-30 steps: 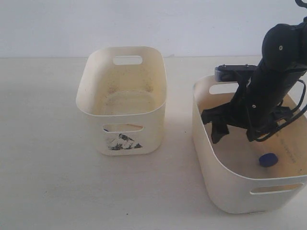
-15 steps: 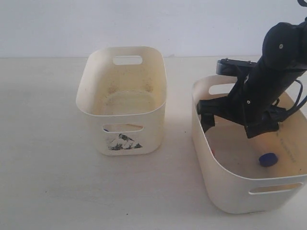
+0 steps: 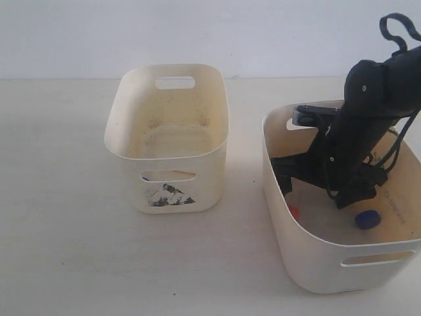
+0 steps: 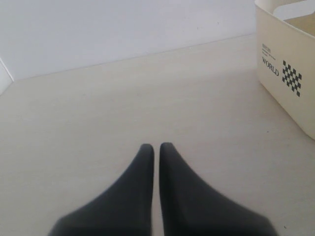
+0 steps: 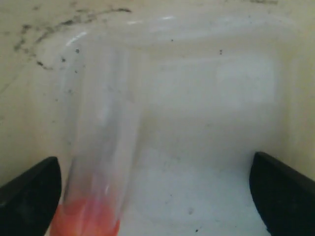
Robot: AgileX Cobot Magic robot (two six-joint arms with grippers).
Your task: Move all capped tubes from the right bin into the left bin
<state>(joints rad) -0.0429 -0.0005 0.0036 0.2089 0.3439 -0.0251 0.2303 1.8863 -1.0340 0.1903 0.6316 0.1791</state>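
The pale counter [image 3: 66,250] fills the lower two thirds of the exterior view. The right bin [image 3: 309,260], the wider cream tub, sits at the lower right of that frame. The left bin [image 3: 210,178], narrower and with a mountain picture on its front, stands at centre left, well apart from it.

The right arm [image 3: 368,125] comes in from the upper right corner and reaches down into the right bin. The right gripper [image 5: 155,157] is low inside the bin, its two dark fingers [image 5: 283,194] spread wide. A clear orange-capped tube [image 5: 101,142] lies on the bin floor between them, close to one finger; whether it touches that finger cannot be told. In the exterior view its orange cap [image 3: 293,212] shows against the bin's near-left inner wall. A blue cap [image 3: 367,219] lies on the bin floor at the right, just beside the arm; its tube is hidden.

The left gripper [image 4: 156,147] hangs over bare counter, its fingers pressed nearly together with nothing between them.
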